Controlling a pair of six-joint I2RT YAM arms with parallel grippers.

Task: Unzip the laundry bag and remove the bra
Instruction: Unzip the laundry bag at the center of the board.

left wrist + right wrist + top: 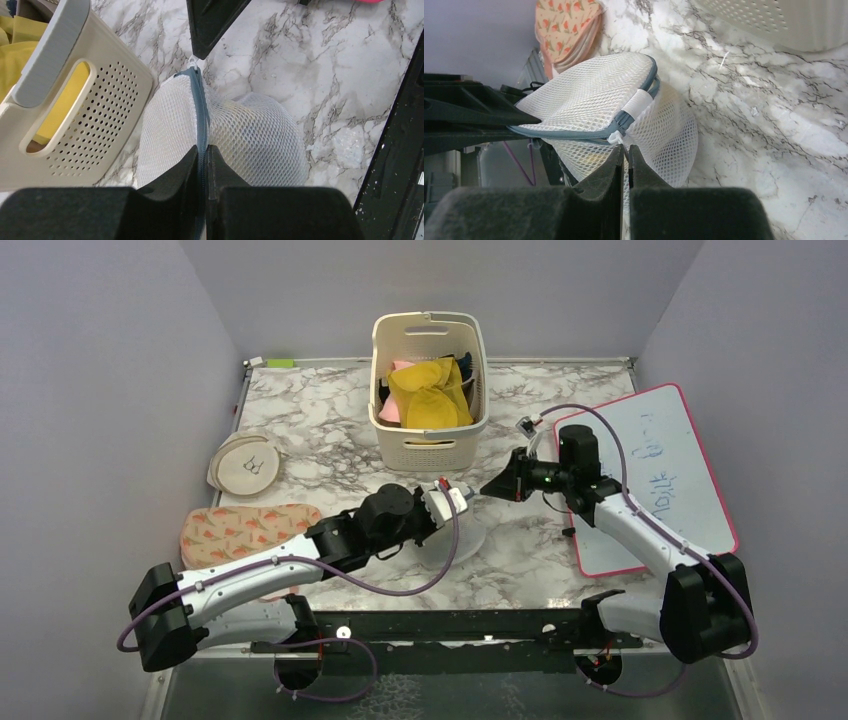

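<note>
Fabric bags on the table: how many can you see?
3. The laundry bag sits centre, just this side of the basket; the beige round pouch lies far left; the floral pouch lies just nearer the arm bases. The basket may hide more.

Blue scrawl (668, 495) on the whiteboard (640, 535) is illegible (so is the pouch emblem (253, 465)).

Item: laundry bag (250, 135). I see a bulging white mesh drum with grey-blue zip trim, tilted up on the desk (325, 75), trim pinched in my left hand (205, 150).
</note>
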